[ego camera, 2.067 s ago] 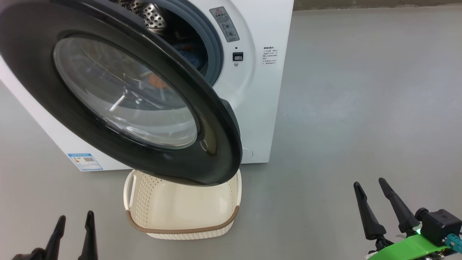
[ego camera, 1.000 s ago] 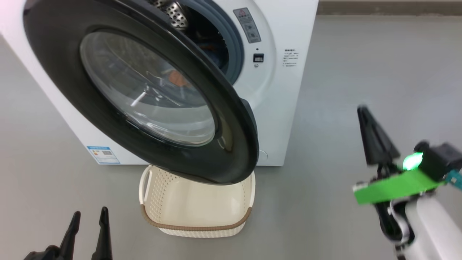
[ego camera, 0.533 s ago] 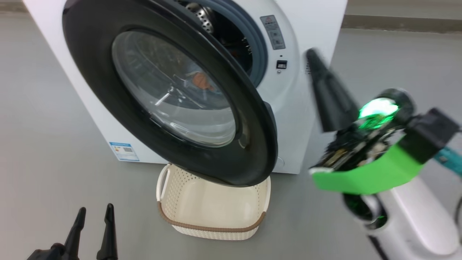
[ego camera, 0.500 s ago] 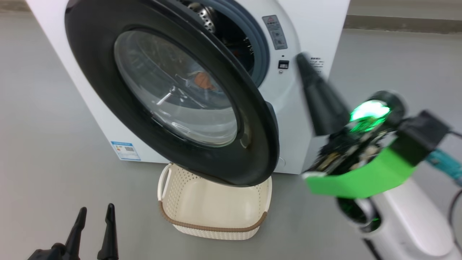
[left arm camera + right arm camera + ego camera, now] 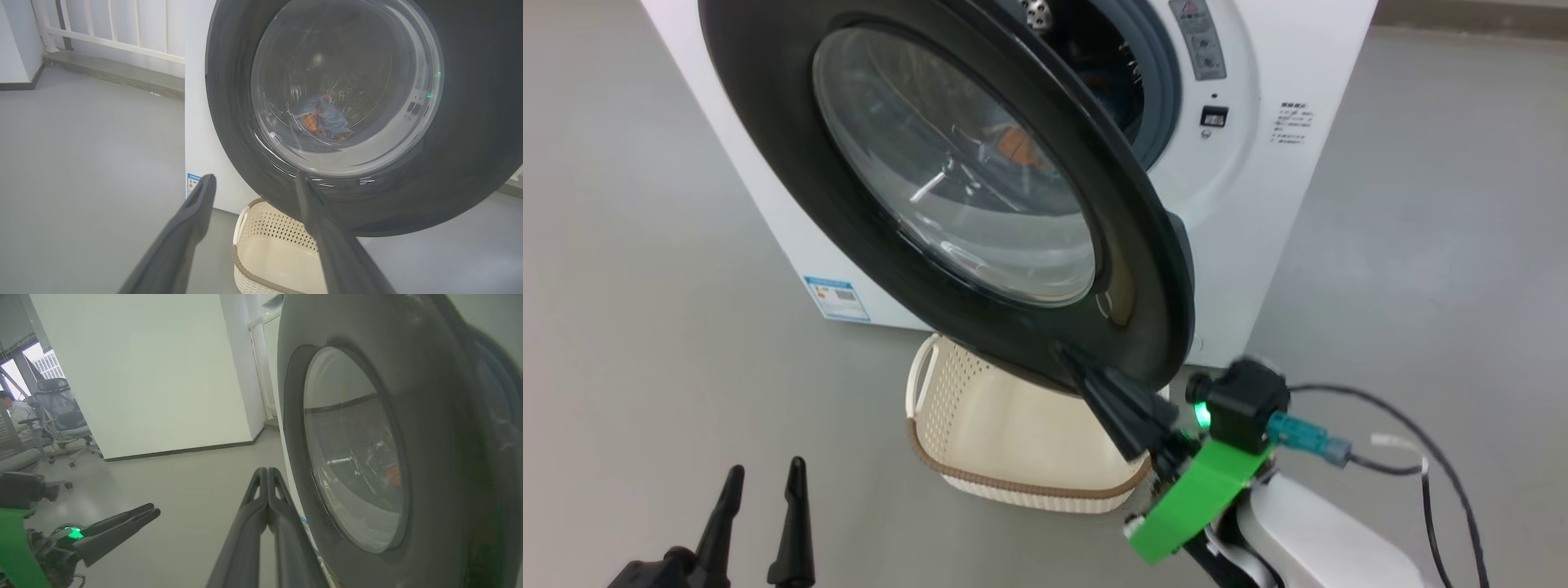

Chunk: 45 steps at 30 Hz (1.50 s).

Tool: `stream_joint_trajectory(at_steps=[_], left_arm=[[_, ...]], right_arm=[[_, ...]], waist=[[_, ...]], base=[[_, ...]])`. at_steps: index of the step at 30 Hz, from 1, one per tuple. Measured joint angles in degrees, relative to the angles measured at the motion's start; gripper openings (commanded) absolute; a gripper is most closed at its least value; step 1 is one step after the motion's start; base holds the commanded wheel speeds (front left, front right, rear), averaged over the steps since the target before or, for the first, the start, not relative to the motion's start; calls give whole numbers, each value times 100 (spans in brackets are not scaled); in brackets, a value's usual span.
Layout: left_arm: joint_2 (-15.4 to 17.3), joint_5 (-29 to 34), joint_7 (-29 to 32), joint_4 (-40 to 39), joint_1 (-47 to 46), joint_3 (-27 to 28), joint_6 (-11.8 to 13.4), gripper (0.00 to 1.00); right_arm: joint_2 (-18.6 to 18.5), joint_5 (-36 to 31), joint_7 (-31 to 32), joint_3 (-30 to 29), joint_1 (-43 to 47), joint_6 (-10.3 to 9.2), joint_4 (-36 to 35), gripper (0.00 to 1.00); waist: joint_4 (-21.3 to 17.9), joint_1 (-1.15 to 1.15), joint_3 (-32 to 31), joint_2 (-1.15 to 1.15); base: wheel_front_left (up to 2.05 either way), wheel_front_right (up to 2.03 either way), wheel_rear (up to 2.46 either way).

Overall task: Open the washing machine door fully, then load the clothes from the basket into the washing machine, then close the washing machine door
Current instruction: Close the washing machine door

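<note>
Where the drum (image 5: pixel 1036 10) gapes, clothes (image 5: pixel 325 118) inside; basket (image 5: pixel 947 392) beneath the door (image 5: pixel 768 147).

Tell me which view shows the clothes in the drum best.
The left wrist view: through the glass of the washing machine door, the clothes show as a blue bundle with orange patches. The head view gives an orange patch behind the glass and blue past the door's edge; the right wrist view, an orange blur.

Left hand (image 5: pixel 765 475) rests low, fingers spread; right hand (image 5: pixel 1075 364) points forward, fingers pressed together.
</note>
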Motion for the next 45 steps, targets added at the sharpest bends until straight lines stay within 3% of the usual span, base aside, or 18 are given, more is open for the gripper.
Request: stream_joint_trajectory(at_steps=[6, 14, 27, 45], left_arm=[[-102, -35, 0, 1, -122, -14, 0, 100], [-151, -41, 0, 3, -326, -22, 0, 100], [-223, -46, 0, -23, -637, -104, 0, 100], [-423, -146, -1, -220, -1284, -331, 0, 100]], right_arm=[[-12, 26, 1, -23, 272, 0, 723, 0], [-23, 25, 1, -567, 219, 0, 1248, 0], [-13, -45, 2, -1308, -99, 26, 1334, 0], [-435, -85, 1, -2202, -1184, 26, 1595, 0]], waist=[[70, 0, 234, 0], [103, 0, 530, 0], [139, 0, 886, 0], [429, 0, 1647, 0]], base=[[0, 0, 0], [0, 0, 0], [0, 0, 0], [0, 0, 0]])
